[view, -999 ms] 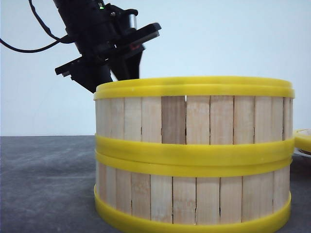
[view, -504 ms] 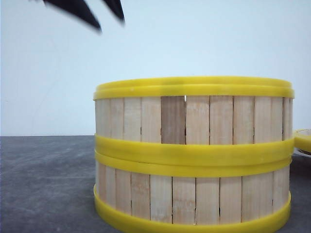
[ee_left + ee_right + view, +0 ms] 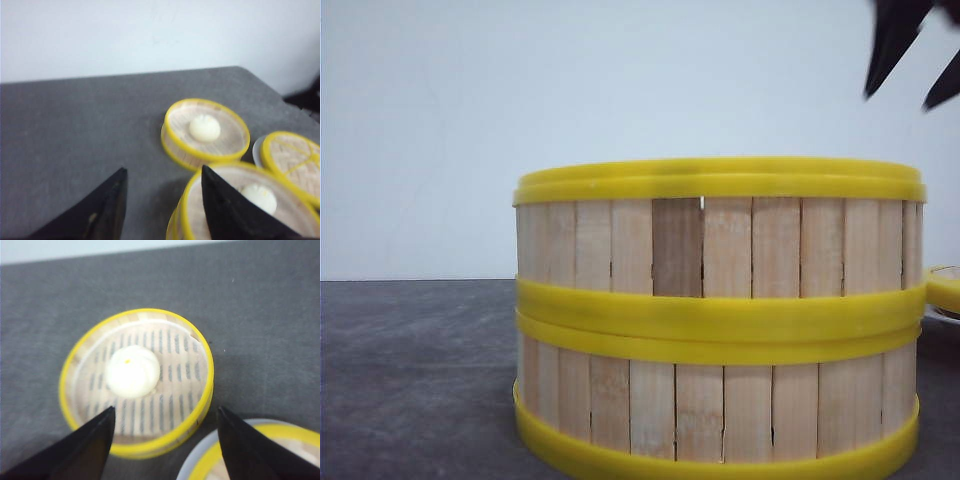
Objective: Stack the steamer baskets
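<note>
Two steamer baskets stand stacked close in the front view, the upper one [image 3: 720, 245] on the lower one [image 3: 720, 405]. The left wrist view shows that stack's top basket [image 3: 287, 182] holding a white bun [image 3: 260, 196]. Beyond it a single basket [image 3: 227, 142] with a bun [image 3: 204, 127] sits on the dark table. My left gripper [image 3: 162, 172] is open and empty, high beside the stack. My right gripper [image 3: 165, 410] hangs open and empty above the single basket [image 3: 175, 375] and its bun [image 3: 132, 372]. Its dark fingers [image 3: 892, 45] show at the front view's top right.
A yellow-rimmed round lid-like piece [image 3: 295, 160] lies on a white plate [image 3: 220, 465] next to the stack and the single basket. Its edge [image 3: 945, 288] shows at the front view's right. The grey table [image 3: 75, 130] ends at a white wall.
My left gripper, behind the stack a second ago, rose out of the front view. My right gripper's fingers have come in at the top right. The stack has not moved.
</note>
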You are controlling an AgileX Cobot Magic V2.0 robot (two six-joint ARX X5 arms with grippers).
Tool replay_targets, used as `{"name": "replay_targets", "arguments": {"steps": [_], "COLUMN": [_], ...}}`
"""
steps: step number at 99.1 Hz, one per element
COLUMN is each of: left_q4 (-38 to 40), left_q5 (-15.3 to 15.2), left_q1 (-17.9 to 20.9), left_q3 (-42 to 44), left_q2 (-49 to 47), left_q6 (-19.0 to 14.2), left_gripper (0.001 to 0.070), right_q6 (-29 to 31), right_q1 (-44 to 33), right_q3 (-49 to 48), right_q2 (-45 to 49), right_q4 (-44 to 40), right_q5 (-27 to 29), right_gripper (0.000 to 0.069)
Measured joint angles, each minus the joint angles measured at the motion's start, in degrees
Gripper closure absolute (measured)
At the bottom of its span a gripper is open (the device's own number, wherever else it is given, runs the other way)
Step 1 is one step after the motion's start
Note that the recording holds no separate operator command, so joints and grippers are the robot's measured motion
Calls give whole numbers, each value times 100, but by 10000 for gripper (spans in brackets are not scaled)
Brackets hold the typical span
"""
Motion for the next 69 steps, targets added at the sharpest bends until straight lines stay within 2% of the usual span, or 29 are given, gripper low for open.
{"name": "replay_targets", "arguments": {"steps": [10,21,42,59,69], "left_q4": [-409,-1012,-1556,-1716,-1725], "left_q5": [0,0,0,0,0], "left_q1": [0,-2,0,-2,0], "left_q3": [-444,-472,-457,-459,-459], "left_q2": [-728,-1296,-1773,-1825,-1825], "left_q6": [-74,-184,-326,-350,-352], "left_gripper": [438,438,438,438,438], "right_q6": [55,157,372,446,507], "right_q1": [-85,-221,-437,-463,-461], "right_q3": [339,560,1060,1150,1152], "right_q2": [890,1648,2649,2999,3158], "right_q4": [33,76,164,269,317], "right_q5": [-2,22,20,24,22], "right_gripper": [293,293,297,441,472]}}
